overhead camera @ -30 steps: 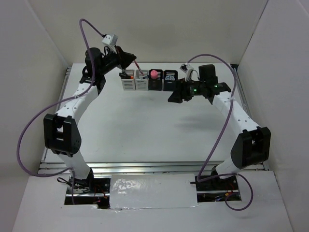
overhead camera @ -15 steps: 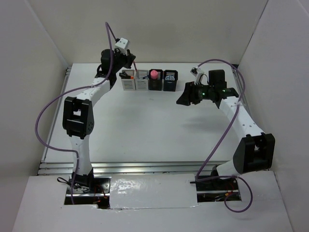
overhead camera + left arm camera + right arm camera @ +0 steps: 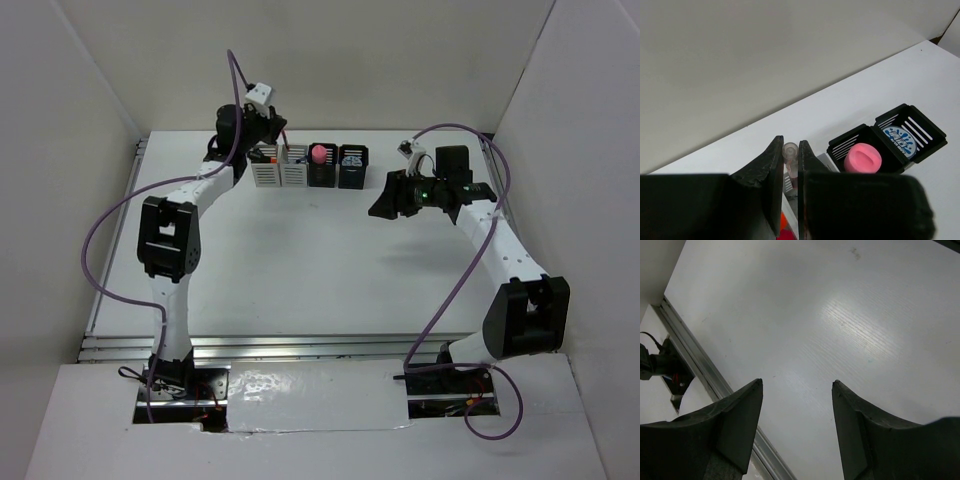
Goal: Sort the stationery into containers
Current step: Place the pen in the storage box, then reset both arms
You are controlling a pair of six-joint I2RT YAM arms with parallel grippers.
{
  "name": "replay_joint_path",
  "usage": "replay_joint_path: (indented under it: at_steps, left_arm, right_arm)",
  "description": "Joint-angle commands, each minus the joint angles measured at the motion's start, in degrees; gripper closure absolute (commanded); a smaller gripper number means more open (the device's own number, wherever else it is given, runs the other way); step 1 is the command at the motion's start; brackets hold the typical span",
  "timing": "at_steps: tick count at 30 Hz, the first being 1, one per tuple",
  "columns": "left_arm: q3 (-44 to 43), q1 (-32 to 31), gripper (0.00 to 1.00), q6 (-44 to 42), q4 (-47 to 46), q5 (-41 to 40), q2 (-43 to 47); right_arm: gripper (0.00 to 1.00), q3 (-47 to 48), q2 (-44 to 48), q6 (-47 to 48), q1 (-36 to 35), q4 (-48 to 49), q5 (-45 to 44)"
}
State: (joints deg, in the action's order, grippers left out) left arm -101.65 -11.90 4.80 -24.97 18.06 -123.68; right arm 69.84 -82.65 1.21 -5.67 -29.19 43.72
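Over grey containers [image 3: 279, 172], left end effector [image 3: 790, 146] gripping clear pen [image 3: 789, 150]

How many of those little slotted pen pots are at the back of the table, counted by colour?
Light grey pots: 2
Black pots: 2
Total: 4
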Motion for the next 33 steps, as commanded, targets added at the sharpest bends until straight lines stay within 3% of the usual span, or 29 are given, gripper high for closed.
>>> replay_joint_path:
  at_steps: [1, 9, 11, 12, 13, 14, 16, 20, 26, 29, 30, 33]
  left_arm:
    - [-2.15, -0.58, 0.83, 0.83, -4.12, 1.18, -1.21]
    - [-2.68, -1.11, 0.66, 0.83, -2.36, 0.83, -1.48]
    - [-2.07, -1.19, 0.43, 1.18, -1.75, 0.66, -0.26]
    - [-1.8, -1.11, 0.14, 1.09, -1.49, 0.74, 0.27]
    - [-1.63, -1.19, 0.04, 0.74, -1.14, 0.66, 0.98]
    - [-1.02, -1.19, 0.01, 0.57, -0.61, -0.04, 2.81]
    - [-0.92, -1.19, 0.01, -0.22, 0.79, -1.0, 5.0]
    - [-4.17, 0.38, 0.01, 0.73, 14.11, -3.39, 12.57]
    - [-2.16, 7.93, 0.01, 4.35, 33.82, 4.34, 24.52]
    - [4.07, 9.7, 0.01, 0.22, 44.02, 0.24, 30.23]
    - [9.74, 10.05, 0.01, -0.48, 45.78, -3.96, 31.82]
    - [23.44, 11.72, 0.01, -1.45, 43.53, -8.38, 42.69]
  right_arm:
    - [0.35, 0.12, 1.7, 0.98, 0.75, 0.89, -0.65]
    - [0.34, 1.34, 2.49, 1.77, 1.8, -0.25, -2.06]
    - [0.33, 1.44, 2.93, 1.95, 2.07, -0.6, -2.94]
    - [0.32, 1.7, 3.54, 1.95, 2.33, -0.78, -3.38]
    - [0.31, 1.79, 3.9, 2.04, 2.51, -0.95, -4.08]
    - [0.25, 1.96, 4.34, 1.95, 2.77, -1.04, -4.52]
    - [0.24, 2.14, 5.48, 2.04, 3.64, -1.22, -5.14]
    - [0.23, 2.75, 8.11, 2.21, 5.23, -2.27, -6.45]
    - [0.2, -0.23, 12.86, 4.84, 9.8, -4.03, -17.32]
    - [0.18, -3.21, 15.41, 6.52, 12.7, -4.91, -21.3]
    - [0.16, -4.18, 16.2, 6.87, 13.66, -4.3, -21.66]
    - [0.08, -9.18, 18.93, 8.45, 16.91, -3.42, -22.54]
